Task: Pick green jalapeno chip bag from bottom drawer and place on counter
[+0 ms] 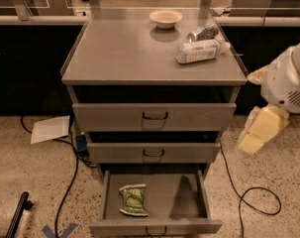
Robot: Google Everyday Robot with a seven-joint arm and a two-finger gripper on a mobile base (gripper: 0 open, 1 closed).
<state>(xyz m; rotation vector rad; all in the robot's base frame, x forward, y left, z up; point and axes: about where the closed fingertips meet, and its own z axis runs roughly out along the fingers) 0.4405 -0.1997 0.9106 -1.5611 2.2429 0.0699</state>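
The green jalapeno chip bag (133,200) lies flat in the left half of the open bottom drawer (154,226), which is pulled out toward me. The counter (134,53) is the flat grey top of the cabinet above. My gripper (261,132) hangs at the right of the cabinet, higher than the middle drawer, well above and to the right of the bag and apart from it. It holds nothing that I can see. The white arm (290,81) is above it.
On the counter stand a pale bowl (165,18), a silver can (203,32) lying down and a white bottle (199,51) on its side. The two upper drawers stand slightly out. Cables (253,197) and a white sheet (49,129) lie on the floor.
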